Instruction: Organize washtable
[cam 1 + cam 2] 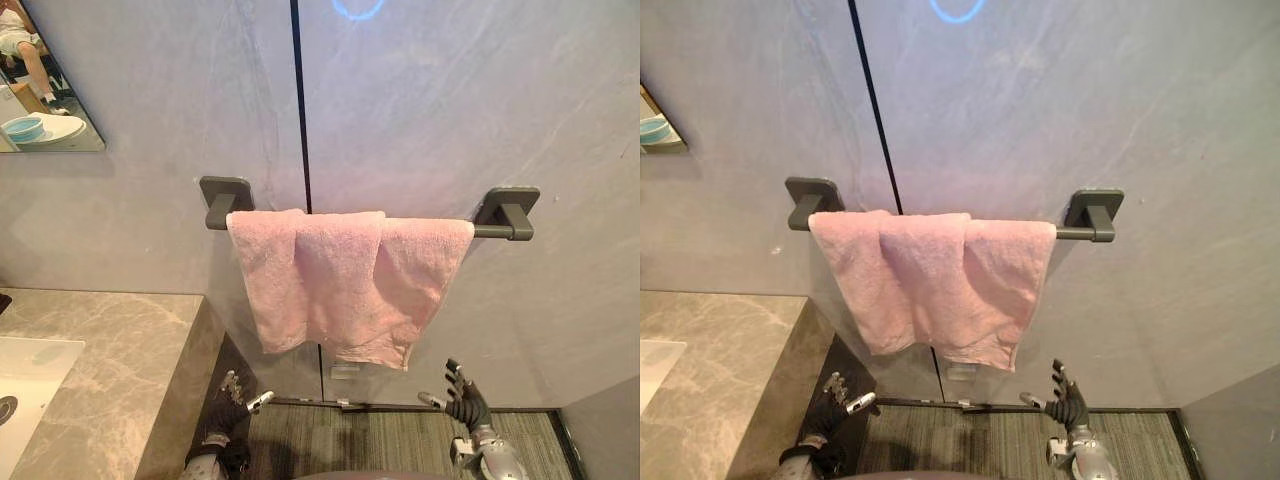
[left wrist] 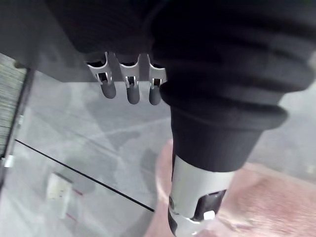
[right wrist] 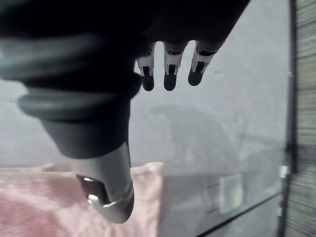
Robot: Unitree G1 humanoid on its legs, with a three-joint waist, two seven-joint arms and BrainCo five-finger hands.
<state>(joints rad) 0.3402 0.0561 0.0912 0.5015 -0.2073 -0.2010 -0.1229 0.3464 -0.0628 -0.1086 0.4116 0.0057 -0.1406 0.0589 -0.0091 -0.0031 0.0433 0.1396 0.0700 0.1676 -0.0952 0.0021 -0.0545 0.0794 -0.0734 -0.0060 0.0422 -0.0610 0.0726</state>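
Note:
A pink towel [image 1: 340, 275] hangs folded over a dark grey wall rail [image 1: 505, 222], bunched in overlapping layers, its lower edge uneven. Both hands hang low, below the towel and apart from it. My left hand [image 1: 237, 400] is beside the counter's end, fingers straight and holding nothing. My right hand [image 1: 465, 398] is under the towel's right corner, fingers spread upward and open. The towel [image 2: 276, 207] lies past the thumb in the left wrist view, and the same towel [image 3: 59, 197] lies past the thumb in the right wrist view.
A marble washtable counter [image 1: 120, 370] with a white sink [image 1: 25, 385] stands at the lower left. A mirror [image 1: 45, 85] hangs at the upper left. Grey stone wall panels meet at a dark vertical seam [image 1: 300, 100]. Striped floor [image 1: 380, 440] lies below.

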